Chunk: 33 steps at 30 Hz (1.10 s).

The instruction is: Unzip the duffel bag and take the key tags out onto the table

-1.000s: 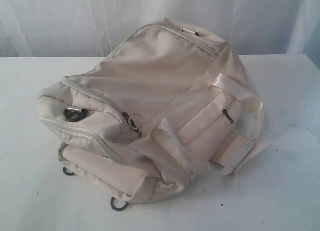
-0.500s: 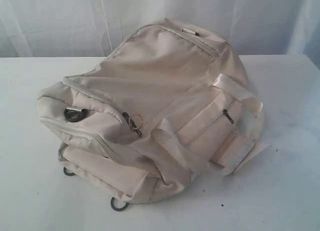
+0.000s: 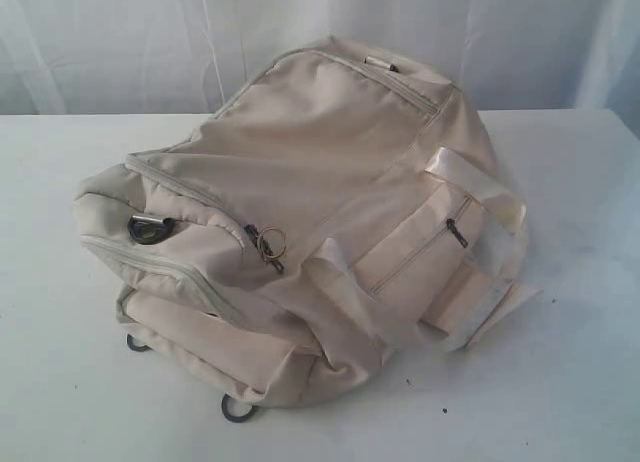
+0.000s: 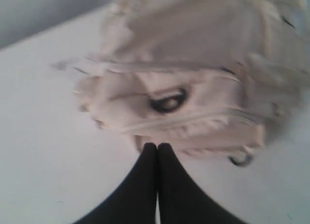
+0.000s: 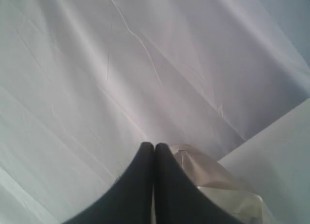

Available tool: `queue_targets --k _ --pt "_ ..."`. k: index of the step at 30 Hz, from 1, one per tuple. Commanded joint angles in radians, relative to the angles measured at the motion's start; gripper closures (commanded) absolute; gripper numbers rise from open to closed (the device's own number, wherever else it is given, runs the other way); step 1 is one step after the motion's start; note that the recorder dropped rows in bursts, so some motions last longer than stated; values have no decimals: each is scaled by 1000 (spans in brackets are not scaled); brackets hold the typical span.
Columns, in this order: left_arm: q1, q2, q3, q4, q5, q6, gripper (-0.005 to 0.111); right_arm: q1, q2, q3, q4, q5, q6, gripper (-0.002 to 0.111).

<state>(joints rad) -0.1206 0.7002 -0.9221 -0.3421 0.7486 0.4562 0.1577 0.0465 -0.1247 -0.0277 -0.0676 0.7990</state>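
I see bag (image 3: 320, 212) zipped, lying on table (image 3: 560, 382). My left gripper (image 4: 157, 146) closed, empty, facing bag's ring (image 4: 168, 102) end. My right gripper (image 5: 154, 146) closed, empty, facing curtain (image 5: 121, 64).

No readable text, label or number shows on the duffel bag (image 3: 300, 222).

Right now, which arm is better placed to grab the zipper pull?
Probably left. The left gripper, shut, faces the end of the duffel bag, and the zipper pull sits toward that side. The right gripper, shut, faces mostly curtain, with only a bag corner showing.
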Motion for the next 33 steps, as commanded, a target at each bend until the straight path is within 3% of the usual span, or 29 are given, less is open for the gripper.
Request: queue_targets --k 1,5,10,13,20,22,26,28,33 --pt "-99 189 -45 -174 187 201 107 79 167 -199 -45 144 -122 108" --pt "-135 281 -45 -179 189 224 107 197 408 -398 47 398 -431 108" --pt "-136 329 -45 -195 158 224 107 344 751 -616 484 676 -1075 108" --pt "-136 336 -45 -197 156 224 107 404 942 -697 665 729 -1333 108" --pt "-152 336 -45 -233 162 224 107 526 1307 -853 678 728 -1468 103" --pt "-152 336 -45 -238 163 224 107 559 1380 -881 676 728 -1536 91" --pt "-152 336 -45 -240 171 224 107 603 1478 -903 675 715 -1644 57" --pt "-152 336 -45 -240 171 224 107 612 1508 -901 671 705 -1677 49" --pt "-152 336 -45 -240 171 224 107 621 1604 -901 574 657 -1682 51"
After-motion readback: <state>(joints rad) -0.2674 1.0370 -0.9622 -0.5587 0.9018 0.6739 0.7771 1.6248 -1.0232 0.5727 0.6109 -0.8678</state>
